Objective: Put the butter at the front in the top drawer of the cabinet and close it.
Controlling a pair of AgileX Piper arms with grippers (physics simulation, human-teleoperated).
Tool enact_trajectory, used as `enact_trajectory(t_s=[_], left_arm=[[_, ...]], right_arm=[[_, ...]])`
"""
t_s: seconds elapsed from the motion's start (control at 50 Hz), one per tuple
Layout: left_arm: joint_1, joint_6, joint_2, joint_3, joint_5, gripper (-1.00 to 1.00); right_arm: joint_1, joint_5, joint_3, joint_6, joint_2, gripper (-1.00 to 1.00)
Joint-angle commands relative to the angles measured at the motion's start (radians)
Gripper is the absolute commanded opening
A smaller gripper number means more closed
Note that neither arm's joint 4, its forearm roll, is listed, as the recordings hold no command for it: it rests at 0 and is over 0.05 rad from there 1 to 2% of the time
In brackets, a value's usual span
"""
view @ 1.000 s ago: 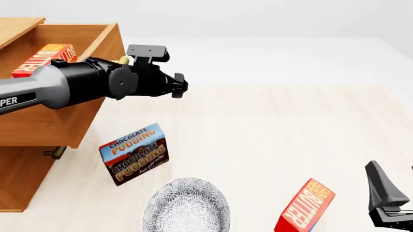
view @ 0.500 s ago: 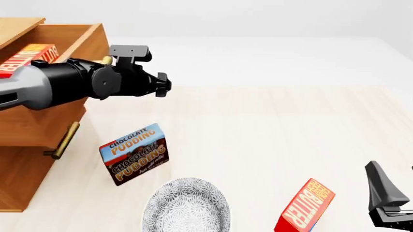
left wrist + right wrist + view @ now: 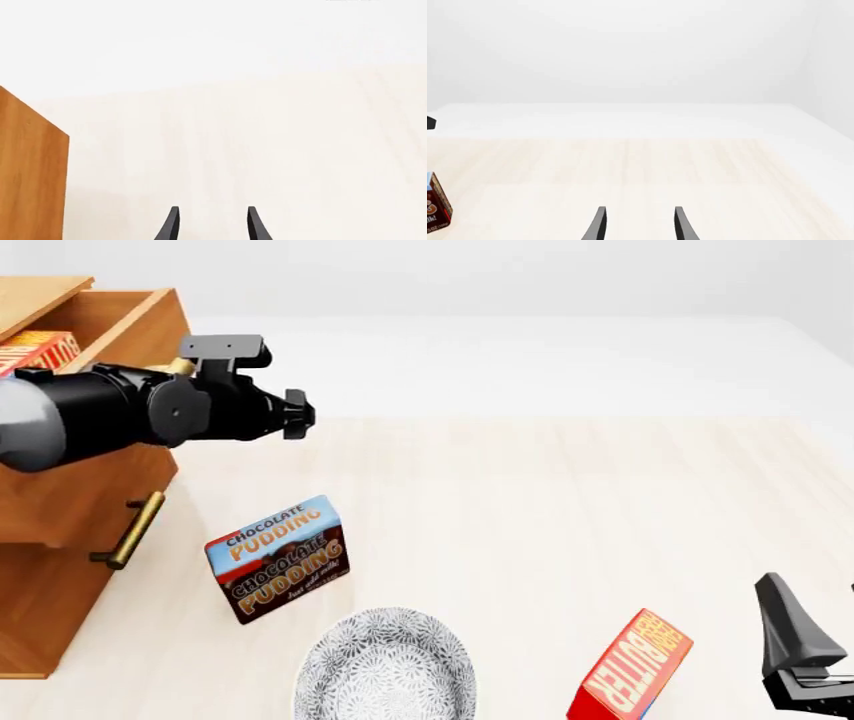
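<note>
The cabinet (image 3: 40, 610) stands at the left; its side also shows in the left wrist view (image 3: 30, 180). Its top drawer (image 3: 80, 495) stands partly open with one butter carton (image 3: 27, 348) inside. My left arm lies across the drawer's front. My left gripper (image 3: 296, 410) points out over the table, open and empty; its fingers stand apart in its wrist view (image 3: 211, 222). A second butter carton (image 3: 630, 668) stands at the front right. My right gripper (image 3: 801, 660) is beside it at the right edge, open and empty, as its wrist view (image 3: 638, 222) shows.
A brown-and-blue Chocolate Pudding box (image 3: 276, 558) stands right of the cabinet; a brown box edge shows in the right wrist view (image 3: 435, 205). A grey patterned bowl (image 3: 384, 665) sits at the front centre. The lower drawer's brass handle (image 3: 130, 532) shows below the arm.
My left arm has moved left, and the top drawer has slid further into the cabinet with it. The lower drawer's handle has come into view. The right arm has not moved.
</note>
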Motion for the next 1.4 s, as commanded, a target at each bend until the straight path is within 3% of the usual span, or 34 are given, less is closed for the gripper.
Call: enact_trajectory(t_s=[0.02, 0.9, 1.34, 1.36, 1.4], left_arm=[[0.060, 0.008, -0.032, 0.032, 0.001, 1.00], [0.244, 0.039, -0.071, 0.066, -0.006, 1.00], [0.291, 0.038, -0.060, 0.074, -0.019, 1.00], [0.339, 0.046, -0.057, 0.068, -0.011, 1.00], [0.340, 0.047, -0.054, 0.065, -0.010, 1.00]], right_arm=[[0.000, 0.003, 0.001, 0.000, -0.004, 1.00], [0.000, 0.003, 0.001, 0.000, -0.004, 1.00], [0.000, 0.003, 0.001, 0.000, -0.004, 1.00], [0.000, 0.003, 0.001, 0.000, -0.004, 1.00], [0.000, 0.003, 0.001, 0.000, -0.004, 1.00]])
